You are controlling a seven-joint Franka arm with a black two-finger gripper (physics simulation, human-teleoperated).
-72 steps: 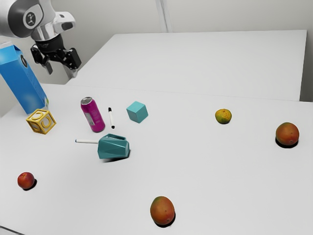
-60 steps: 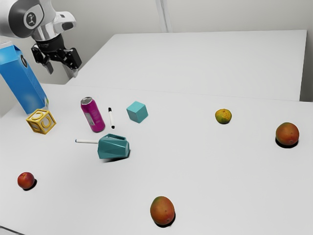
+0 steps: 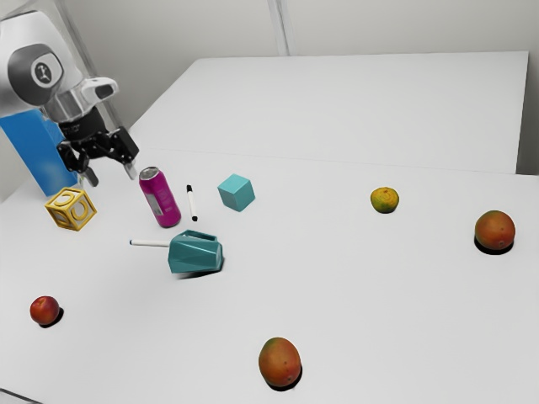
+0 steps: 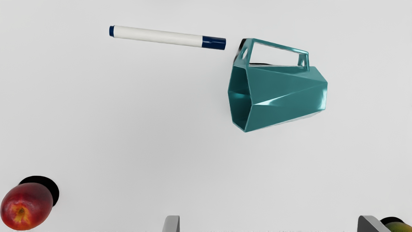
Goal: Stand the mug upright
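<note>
In the exterior view the black gripper (image 3: 111,178) hangs above the table near the blue carton, behind the magenta can. Its two fingers stand wide apart with nothing between them, and the wrist view also has the open gripper (image 4: 268,224) at its bottom edge. The teal faceted mug (image 3: 195,253) lies on its side on the white table; in the wrist view the mug (image 4: 283,93) has its mouth facing a white marker and its handle out to one side. Mug and gripper are apart.
Around the mug are the white marker (image 3: 150,243), magenta can (image 3: 160,198), another marker (image 3: 192,203), teal cube (image 3: 237,193) and yellow cube (image 3: 71,209). The blue carton (image 3: 38,151) stands at the exterior view's left. Reddish fruit (image 3: 45,310) and a mango (image 3: 280,362) lie nearer the camera.
The hand has come down in the exterior view and slightly toward that view's left, now covering part of the blue carton. The mug and the other objects have not moved.
</note>
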